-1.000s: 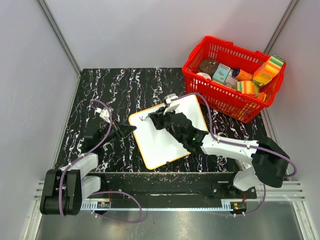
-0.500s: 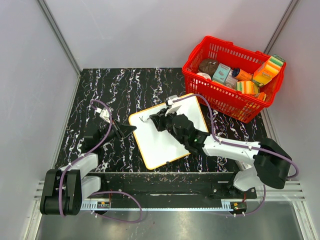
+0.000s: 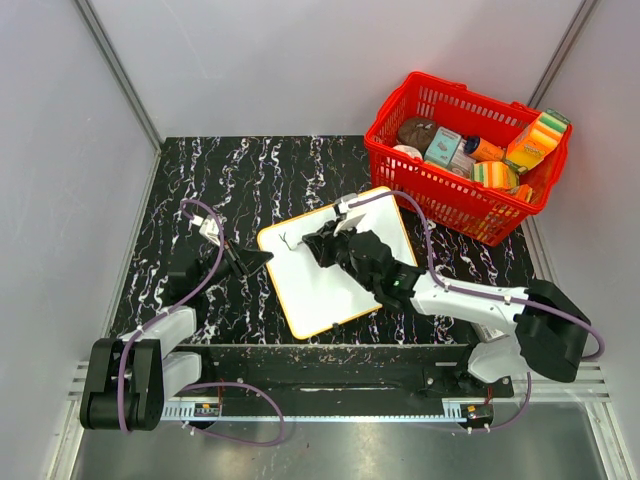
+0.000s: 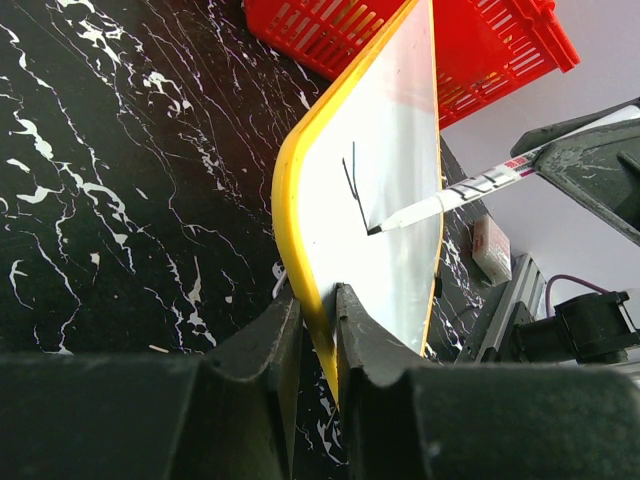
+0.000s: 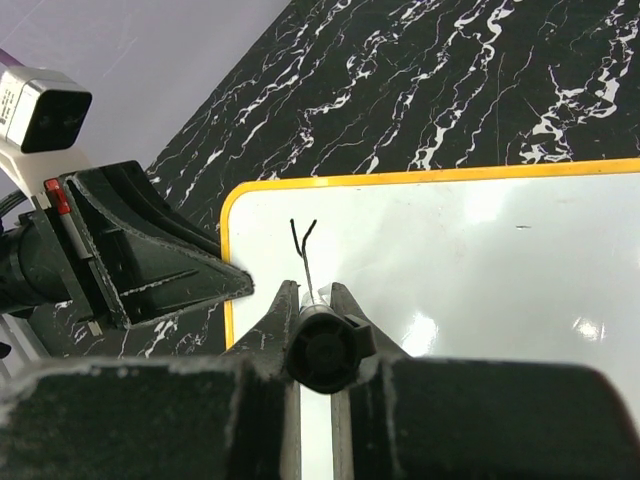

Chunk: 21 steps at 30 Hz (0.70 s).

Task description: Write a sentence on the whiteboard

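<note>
Held tilted above mid-bench, the flat white rectangular whiteboard [image 3: 318, 292] with a thin yellow rim points its long axis from near left toward the far-right corner of the black marbled bench [image 3: 240, 170], at a red plastic basket [image 3: 430, 190]. Jaws of the left gripper [image 3: 262, 258] clamp its left short edge. Jaws of the right gripper [image 3: 322, 243] grip a white marker pen [image 4: 470, 188], tip touching the board beside a short black stroke [image 4: 353, 182].

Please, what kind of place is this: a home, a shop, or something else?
Most likely a robot test cell in a lab: plain grey panel walls close in a black marbled table, and two arms are bolted to a metal rail at its near edge.
</note>
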Motion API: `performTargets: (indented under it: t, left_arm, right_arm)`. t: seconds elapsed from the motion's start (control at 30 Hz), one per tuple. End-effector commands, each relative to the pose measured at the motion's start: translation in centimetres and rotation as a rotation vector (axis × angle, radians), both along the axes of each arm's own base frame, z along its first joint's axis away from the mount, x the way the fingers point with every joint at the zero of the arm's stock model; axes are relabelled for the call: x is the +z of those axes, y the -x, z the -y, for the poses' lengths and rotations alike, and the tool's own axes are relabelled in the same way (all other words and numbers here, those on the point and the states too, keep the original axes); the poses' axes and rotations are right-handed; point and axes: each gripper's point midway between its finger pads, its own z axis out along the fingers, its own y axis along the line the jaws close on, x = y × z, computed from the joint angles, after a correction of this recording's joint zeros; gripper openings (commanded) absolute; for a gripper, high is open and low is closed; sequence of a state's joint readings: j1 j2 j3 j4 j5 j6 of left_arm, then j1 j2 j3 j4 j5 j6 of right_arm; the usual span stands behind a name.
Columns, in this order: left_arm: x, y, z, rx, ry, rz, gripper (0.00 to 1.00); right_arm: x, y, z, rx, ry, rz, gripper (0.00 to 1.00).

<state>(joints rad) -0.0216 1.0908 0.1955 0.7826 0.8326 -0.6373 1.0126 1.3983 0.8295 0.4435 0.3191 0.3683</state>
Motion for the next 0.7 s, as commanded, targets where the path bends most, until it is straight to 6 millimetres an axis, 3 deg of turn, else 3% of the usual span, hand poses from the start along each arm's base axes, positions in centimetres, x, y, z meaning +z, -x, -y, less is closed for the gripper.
performTargets:
  t: [0.0, 0.17, 0.33, 0.67]
  left_arm:
    - [0.0, 0.1, 0.2, -0.029, -0.038, 0.072, 0.00]
    - [0.0, 0.2, 0.2, -0.031, -0.039, 0.072, 0.00]
    - [0.0, 0.1, 0.2, -0.029, -0.038, 0.071, 0.00]
    - [0.0, 0.1, 0.1, -0.028, -0.039, 0.073, 0.00]
  right_arm:
    - [2.1, 0.7, 0.3, 0.023, -0.027, 0.020, 0.00]
    - [4.2, 0.5, 1.1, -0.007, -0.044, 0.063, 0.00]
    - [5.0, -0.4, 1.3, -0.051, -0.031, 0.089, 0.00]
    - [4.4, -1.7, 0.3, -0.073, 0.007, 0.091, 0.00]
